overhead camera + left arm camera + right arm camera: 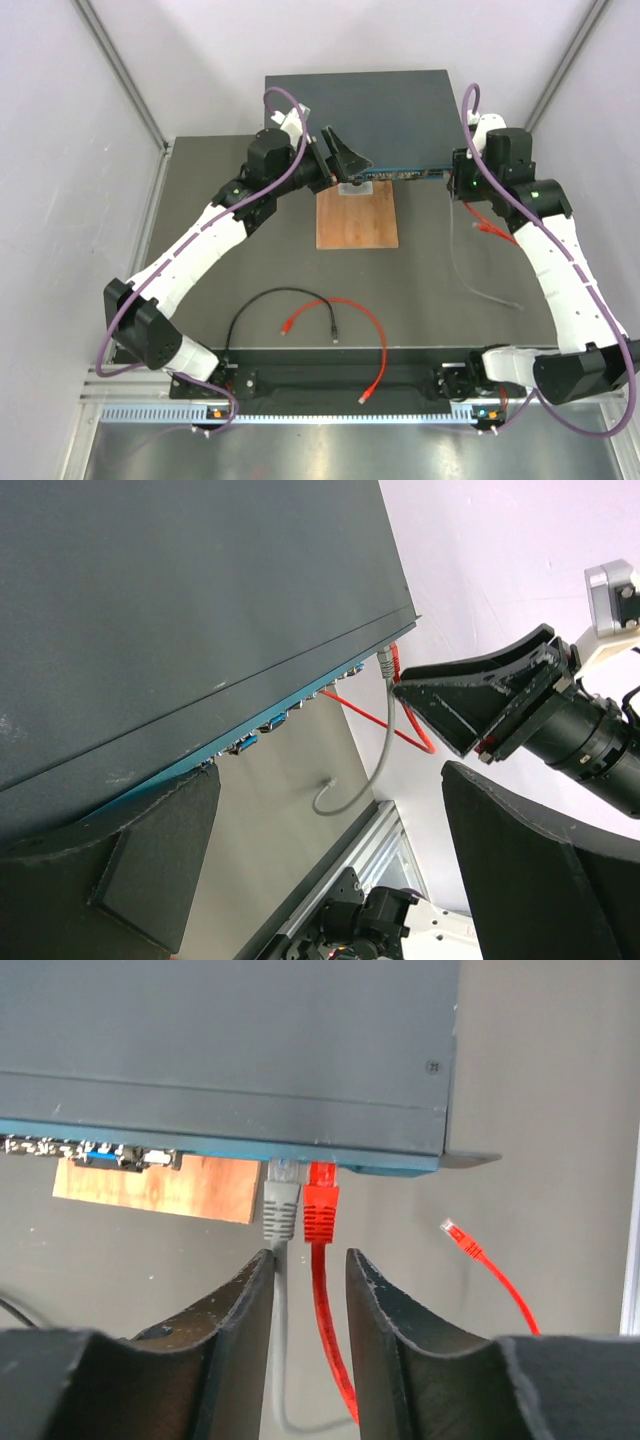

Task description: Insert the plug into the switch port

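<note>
The switch (355, 115) is lying along the counter's far edge. The red plug (320, 1205) is sitting in its right-end port, apparently seated. The right claw (308, 1257) is standing narrowly parted astride the red cable (338, 1360). The left claw (345, 158) is gaping wide. Next move: closing the right claw again.

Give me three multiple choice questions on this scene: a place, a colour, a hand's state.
1. Where does the wooden board lie relative to the switch? A on top of it; B in front of its port face; C behind it.
2. The two plugs side by side in the switch are: A grey and red; B black and blue; C both white.
3. The left hand is: A shut on a plug; B shut, empty; C open, empty.
1 B: it lies before the teal face. 2 A: the grey plug and red plug fill neighbouring ports. 3 C: its fingers stand wide apart, nothing between.
</note>
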